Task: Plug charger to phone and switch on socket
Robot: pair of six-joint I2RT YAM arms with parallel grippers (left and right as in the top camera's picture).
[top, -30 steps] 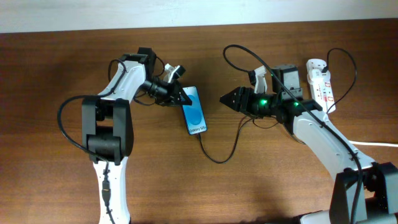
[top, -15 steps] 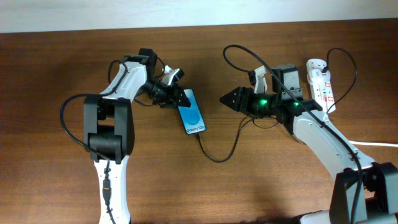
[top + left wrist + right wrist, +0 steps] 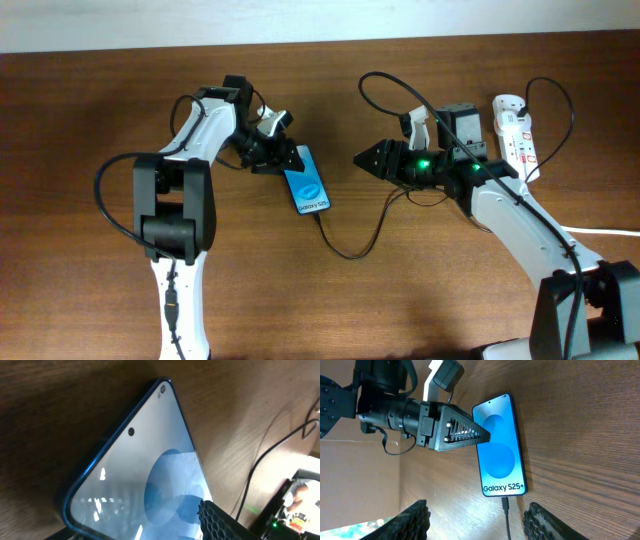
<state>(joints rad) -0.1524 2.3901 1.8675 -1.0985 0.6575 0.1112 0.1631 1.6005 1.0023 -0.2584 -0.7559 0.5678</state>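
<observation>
You can read "Galaxy S25+" on the phone (image 3: pixel 499 455), flat at centre, the charger (image 3: pixel 506 510) at its bottom edge; left gripper (image 3: pixel 486 436) at its side, right gripper (image 3: pixel 479 521) spread; the socket (image 3: pixel 518 135) far right

Too small overhead to tell whether the socket (image 3: pixel 517 132) switches sit on or off. Partly covered by the left gripper (image 3: pixel 296 160): the phone (image 3: pixel 310 186) along its left edge, toward the far end. Cannot judge that gripper's jaw gap in any view (only one finger tip shows at the left wrist). Cut off at the right wrist picture's lower edge: the charger (image 3: pixel 506 516) and most of the right gripper (image 3: pixel 477 519).
</observation>
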